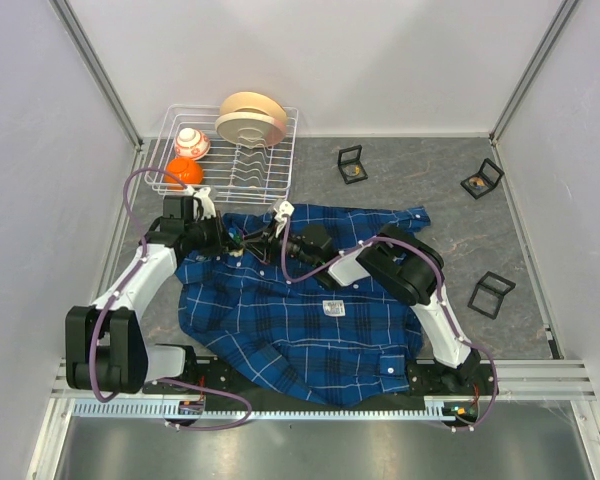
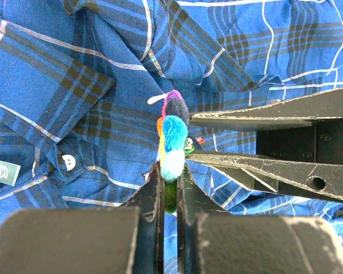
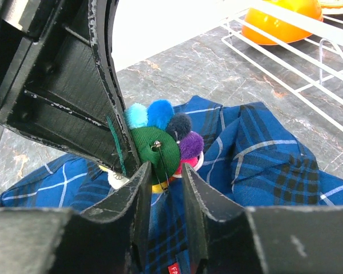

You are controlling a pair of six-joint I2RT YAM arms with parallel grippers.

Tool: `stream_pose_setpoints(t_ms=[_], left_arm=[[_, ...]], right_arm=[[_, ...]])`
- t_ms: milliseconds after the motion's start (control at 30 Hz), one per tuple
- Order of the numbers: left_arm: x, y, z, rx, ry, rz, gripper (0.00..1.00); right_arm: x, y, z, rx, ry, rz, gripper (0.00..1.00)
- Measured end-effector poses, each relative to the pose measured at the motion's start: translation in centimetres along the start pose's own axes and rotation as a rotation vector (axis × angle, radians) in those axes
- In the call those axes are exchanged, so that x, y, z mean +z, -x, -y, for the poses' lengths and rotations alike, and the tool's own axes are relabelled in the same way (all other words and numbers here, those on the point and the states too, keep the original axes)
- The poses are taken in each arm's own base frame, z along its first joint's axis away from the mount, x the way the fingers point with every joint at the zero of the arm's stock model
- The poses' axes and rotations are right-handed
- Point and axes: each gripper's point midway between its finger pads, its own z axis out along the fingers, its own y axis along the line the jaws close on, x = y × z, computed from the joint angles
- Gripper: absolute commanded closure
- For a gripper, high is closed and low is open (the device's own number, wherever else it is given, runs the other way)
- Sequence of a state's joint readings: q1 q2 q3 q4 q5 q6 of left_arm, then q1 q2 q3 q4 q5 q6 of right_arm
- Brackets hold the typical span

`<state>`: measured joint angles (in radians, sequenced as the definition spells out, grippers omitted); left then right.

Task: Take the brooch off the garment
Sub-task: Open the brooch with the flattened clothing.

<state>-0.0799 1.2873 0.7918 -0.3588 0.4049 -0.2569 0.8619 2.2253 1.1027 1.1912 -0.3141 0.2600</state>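
Spread over the table [image 1: 420, 190] on the near side of the wire dish rack [image 1: 260, 160], collar end nearest the rack: the garment [image 1: 300, 320], dark blue plaid crossed by thin white lines, sleeves and hem trailing away from the rack towards the arm bases.

Sitting at that collar end, just beside the rack's near rim: the brooch [image 2: 172, 137], a round green felt disc ringed with pompoms (light blue, blue, navy, purple, pink), standing on edge above the cloth.

Closed tight on the brooch's lower edge, fingers pressed together with the felt pinched between them: the left gripper [image 2: 170, 171].

Reaching in from the right: the right gripper [image 3: 163, 171], jaws parted, one finger on either side of the metal safety pin [image 3: 159, 162] on the brooch's green back. Hard to say from the wrist view whether those fingertips touch the pin or only flank it; nothing seen clamped there.

Inside the rack: an orange bowl [image 1: 185, 172], a white bowl [image 1: 192, 143] with orange markings, and stacked beige plates [image 1: 250, 118].

To the right of the rack, well apart from it and from each other: three small black frames [image 1: 351, 166] on the bare table.
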Motion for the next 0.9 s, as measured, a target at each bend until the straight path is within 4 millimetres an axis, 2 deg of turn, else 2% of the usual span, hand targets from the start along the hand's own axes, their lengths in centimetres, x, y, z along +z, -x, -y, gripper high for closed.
stream_pose_setpoints(t_ms=[100,367,667,900], left_arm=[[-0.1,0.0,0.1,0.000,-0.006,0.003,0.98],[-1.0,1.1,0.7,0.016,-0.033,0.055,0.98],[-0.8,1.0,0.4,0.015,-0.028,0.067,0.98],[0.8,0.1,-0.2,-0.037,-0.017,-0.015,0.98]], right_arm=[[0.1,0.2,-0.5,0.004,0.031,0.001,0.71],[0.5,1.7,-1.2,0.015,0.092,0.034,1.00],[0.5,1.7,-0.8,0.014,0.069,0.040,1.00],[0.1,0.3,0.0,0.014,-0.035,0.004,1.00]])
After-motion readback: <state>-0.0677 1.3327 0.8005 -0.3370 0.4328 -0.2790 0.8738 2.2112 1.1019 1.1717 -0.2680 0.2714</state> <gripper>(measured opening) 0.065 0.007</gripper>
